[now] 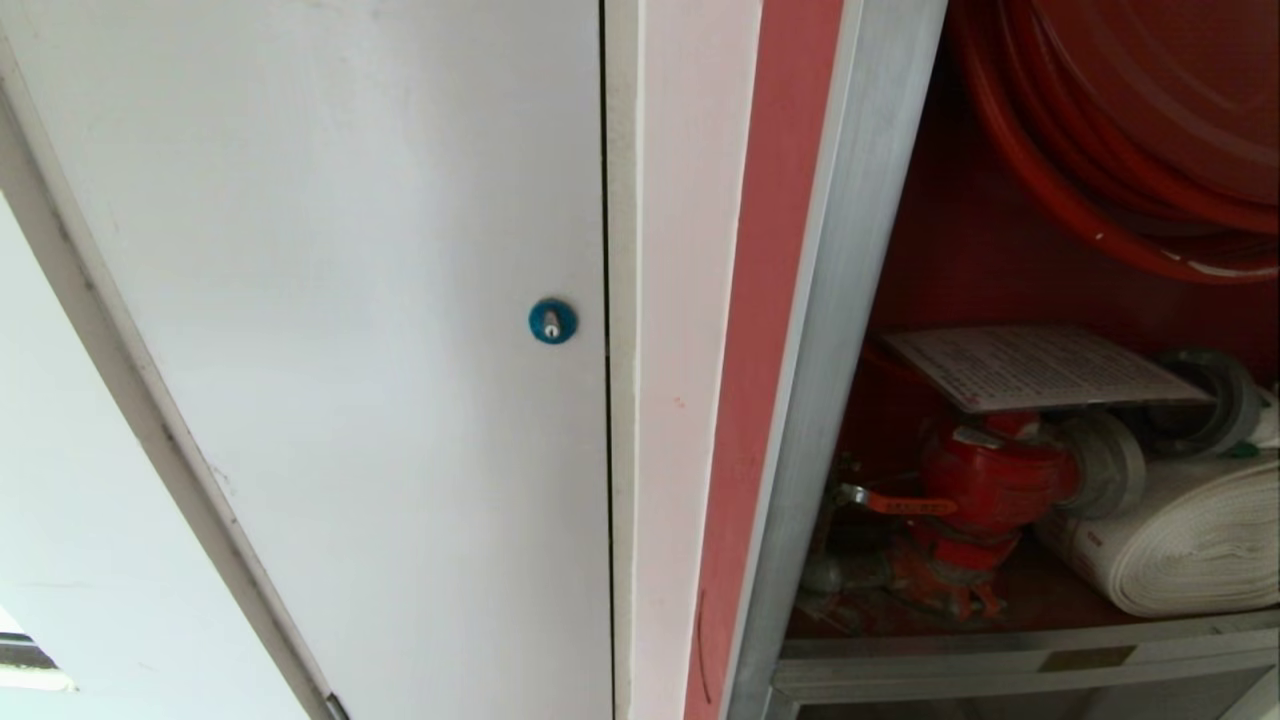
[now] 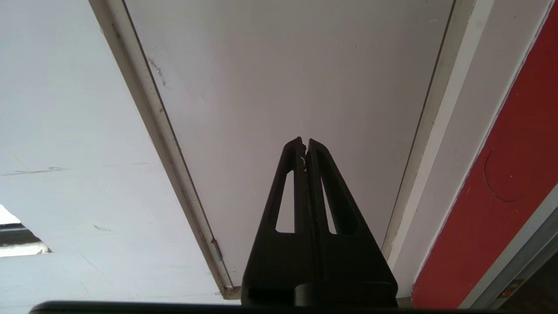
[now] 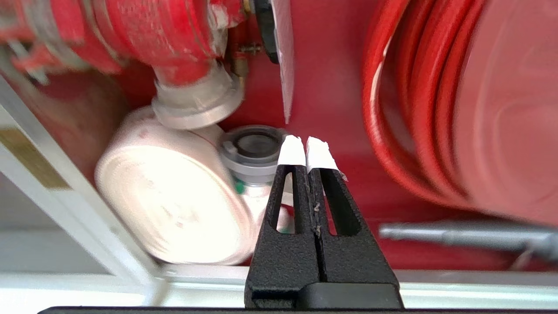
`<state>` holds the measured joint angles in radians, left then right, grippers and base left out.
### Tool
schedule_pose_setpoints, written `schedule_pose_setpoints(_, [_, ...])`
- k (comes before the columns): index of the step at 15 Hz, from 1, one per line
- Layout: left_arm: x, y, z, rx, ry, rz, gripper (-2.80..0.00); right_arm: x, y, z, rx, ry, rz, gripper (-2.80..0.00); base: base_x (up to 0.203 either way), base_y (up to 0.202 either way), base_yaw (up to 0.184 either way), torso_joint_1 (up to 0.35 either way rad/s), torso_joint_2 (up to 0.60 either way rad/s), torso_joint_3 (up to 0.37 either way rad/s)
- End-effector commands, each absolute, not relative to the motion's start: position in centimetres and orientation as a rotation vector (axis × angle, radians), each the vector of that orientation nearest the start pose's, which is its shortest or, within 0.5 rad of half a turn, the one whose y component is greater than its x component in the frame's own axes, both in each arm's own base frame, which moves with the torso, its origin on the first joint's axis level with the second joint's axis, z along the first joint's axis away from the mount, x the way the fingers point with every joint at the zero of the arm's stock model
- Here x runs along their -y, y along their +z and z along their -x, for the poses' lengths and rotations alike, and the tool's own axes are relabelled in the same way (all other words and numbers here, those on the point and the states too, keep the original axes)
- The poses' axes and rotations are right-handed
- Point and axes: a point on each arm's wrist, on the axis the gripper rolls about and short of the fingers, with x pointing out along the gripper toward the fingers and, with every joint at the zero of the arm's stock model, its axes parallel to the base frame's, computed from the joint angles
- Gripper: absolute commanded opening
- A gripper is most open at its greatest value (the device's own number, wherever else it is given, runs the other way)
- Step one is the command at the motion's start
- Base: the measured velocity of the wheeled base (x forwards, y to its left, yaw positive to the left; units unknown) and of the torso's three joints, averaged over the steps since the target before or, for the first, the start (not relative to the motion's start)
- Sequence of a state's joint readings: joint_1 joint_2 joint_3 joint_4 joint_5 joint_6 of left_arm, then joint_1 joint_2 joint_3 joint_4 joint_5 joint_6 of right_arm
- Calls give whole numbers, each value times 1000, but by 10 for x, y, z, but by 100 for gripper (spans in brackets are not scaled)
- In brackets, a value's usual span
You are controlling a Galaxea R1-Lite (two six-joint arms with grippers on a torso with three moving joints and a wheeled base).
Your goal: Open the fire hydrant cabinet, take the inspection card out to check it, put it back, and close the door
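While the fire hydrant cabinet (image 1: 850, 330) stands open with its silver frame and red inside showing, the count inside is: one red hose reel (image 1: 1130, 130) at the top, one red valve (image 1: 990, 480) low down, one white rolled hose (image 1: 1190, 540) just beside the valve, and two silver couplings, one on the valve (image 1: 1105, 465) and one behind the hose roll (image 1: 1215, 395). One inspection card (image 1: 1040, 365), whitish with dense small print, lies flat on top of the valve, under the reel. The cabinet's glass door is not in any view. One plain white door (image 1: 350, 300) with one blue round lock (image 1: 552, 321) sits to the cabinet's left. Right gripper (image 3: 306, 144): fingers pressed together, white-tipped, holding nothing, touching nothing; it points into the cabinet, near the card's edge (image 3: 285, 61) and the coupling behind the hose roll (image 3: 253, 146), apart from both. Left gripper (image 2: 304, 144): fingers closed together too, empty, hanging in front of the white door, clear of it. Neither gripper shows in the head view.
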<state>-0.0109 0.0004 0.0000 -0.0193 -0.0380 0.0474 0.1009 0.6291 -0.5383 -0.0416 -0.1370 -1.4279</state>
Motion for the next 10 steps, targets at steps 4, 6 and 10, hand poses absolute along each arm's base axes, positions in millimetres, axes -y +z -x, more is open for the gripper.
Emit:
schedule_pose_setpoints(4, [1,74,22,7,-49,-48,-280,-1,234,-45,-63,-29,1500,0,0,0,0,0,0,0])
schedule_pose_setpoints(6, [1,74,22,8,-49,-48,-280,-2,240,-54,-60,-36,1531,0,0,0,0,0,0,0])
schedule_pose_setpoints(10, [1,74,22,8,-49,-48,-280,-3,246,-68,-24,-72,1644,0,0,0,0,0,0,0])
